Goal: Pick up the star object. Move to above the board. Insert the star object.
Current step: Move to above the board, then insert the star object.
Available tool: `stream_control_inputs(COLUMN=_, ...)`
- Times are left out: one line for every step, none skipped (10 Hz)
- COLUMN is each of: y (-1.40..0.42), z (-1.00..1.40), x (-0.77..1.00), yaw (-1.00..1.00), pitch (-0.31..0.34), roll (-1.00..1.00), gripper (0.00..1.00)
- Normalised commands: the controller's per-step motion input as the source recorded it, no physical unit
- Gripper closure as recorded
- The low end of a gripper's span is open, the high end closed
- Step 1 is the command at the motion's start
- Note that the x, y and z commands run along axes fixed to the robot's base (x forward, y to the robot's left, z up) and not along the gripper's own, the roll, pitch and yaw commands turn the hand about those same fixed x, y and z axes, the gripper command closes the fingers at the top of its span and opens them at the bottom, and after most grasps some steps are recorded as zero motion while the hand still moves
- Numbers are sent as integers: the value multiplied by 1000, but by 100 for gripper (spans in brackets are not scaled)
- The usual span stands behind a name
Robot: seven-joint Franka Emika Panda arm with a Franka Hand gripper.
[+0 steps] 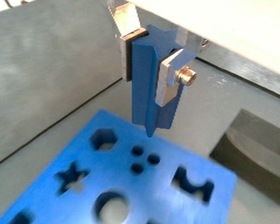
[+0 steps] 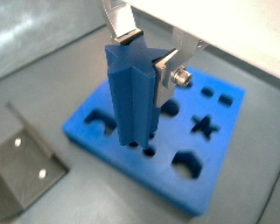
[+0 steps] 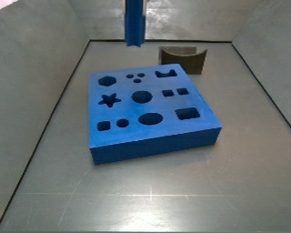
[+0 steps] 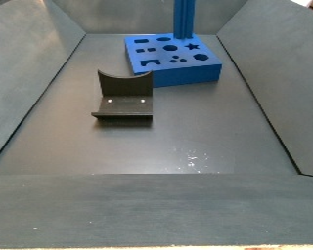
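My gripper (image 1: 150, 54) is shut on the star object (image 1: 149, 87), a tall blue fluted peg held upright by its top end between the silver fingers; both show in the other wrist view too, gripper (image 2: 146, 48) and peg (image 2: 133, 96). The peg hangs above the board (image 1: 101, 171), a thick blue block with many holes, and its tip is over the small round holes. The star hole (image 1: 70, 179) is off to one side of the tip. In both side views the peg (image 3: 134, 23) (image 4: 184, 20) hangs over the board's far part (image 3: 155, 146) (image 4: 172, 70); the gripper is above the frame there.
The fixture (image 3: 185, 57), a dark notched bracket, stands on the grey floor beyond the board's far right corner; it also shows in a side view (image 4: 122, 98) and a wrist view (image 2: 20, 166). Sloping grey walls ring the floor.
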Motion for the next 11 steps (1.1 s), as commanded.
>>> stream_control_inputs(y=-946, z=1000, x=120, yaw=-23, pitch=73, roll=-4, gripper=100)
stream_control_inputs(y=-901, z=1000, x=109, yaw=-9, pitch=83, roll=-12, gripper=100)
stream_control_inputs(y=-912, z=1000, x=118, yaw=-3, pitch=64, roll=-29, gripper=100)
stream_control_inputs(y=-852, z=927, x=112, yaw=5, pitch=60, roll=8, gripper=100)
stream_control_inputs(y=-592, z=651, x=86, yaw=5, pitch=69, roll=0, gripper=100)
stream_control_inputs(y=-285, z=319, x=60, yaw=7, pitch=68, roll=-11, gripper=100)
stream_control_inputs(y=-266, z=-180, x=-180, yaw=0, pitch=0, roll=0, gripper=100)
stream_control_inputs(y=0, z=0, x=-57, yaw=0, pitch=-43, roll=0, gripper=100)
stream_control_inputs(y=-37, z=0, x=0, yaw=0, pitch=0, roll=0, gripper=100)
stream_control_inputs(y=57, z=-451, x=-620, yaw=0, pitch=-469, roll=-80, gripper=100)
stream_control_inputs(y=506, z=-1000, x=-386, yaw=240, pitch=-323, roll=0, gripper=100)
